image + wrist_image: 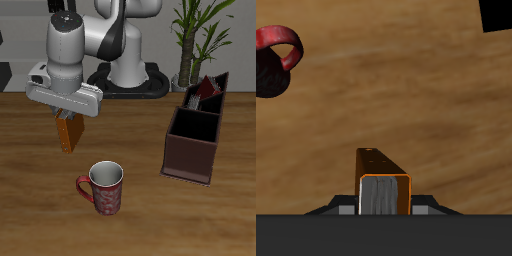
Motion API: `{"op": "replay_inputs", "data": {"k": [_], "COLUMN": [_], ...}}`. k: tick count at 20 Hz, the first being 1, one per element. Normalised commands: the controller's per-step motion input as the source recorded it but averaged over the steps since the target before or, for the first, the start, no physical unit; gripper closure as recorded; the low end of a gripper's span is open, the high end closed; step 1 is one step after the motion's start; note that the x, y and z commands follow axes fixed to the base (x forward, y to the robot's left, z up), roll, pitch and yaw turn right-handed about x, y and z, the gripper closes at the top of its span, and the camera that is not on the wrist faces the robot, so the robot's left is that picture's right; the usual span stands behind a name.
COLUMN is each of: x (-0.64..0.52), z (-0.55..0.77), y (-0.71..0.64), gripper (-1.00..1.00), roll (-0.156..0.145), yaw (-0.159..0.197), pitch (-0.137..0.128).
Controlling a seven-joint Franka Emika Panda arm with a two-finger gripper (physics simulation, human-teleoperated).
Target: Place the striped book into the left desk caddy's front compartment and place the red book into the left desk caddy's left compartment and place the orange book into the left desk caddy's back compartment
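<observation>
Nearest the table's front edge stands a red mug (pixel 104 187) on the brown wooden table (pixel 30 190). Behind it, the gripper (pixel 66 117) is clenched on the orange book (pixel 68 132), held above the wood. The desk caddy (pixel 196 128) stands well apart, a red book (pixel 207 89) in it. Farthest back is a potted plant (pixel 200 35).
</observation>
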Motion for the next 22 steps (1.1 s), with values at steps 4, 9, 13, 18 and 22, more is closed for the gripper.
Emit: {"op": "replay_inputs", "data": {"k": [4,9,13,18,22], "x": [-0.06,-0.16,-0.09,-0.06,-0.22], "z": [0.30,0.26,0.18,0.07,-0.02], "y": [0.34,0.28,0.37,0.36,0.27], "gripper": [1.00,1.00,1.00,1.00,1.00], "roll": [-0.046,-0.008,0.030,-0.018,0.015], "yaw": [0.015,-0.033,-0.023,-0.028,-0.026], "pitch": [0.016,-0.037,-0.004,-0.016,-0.033]}}
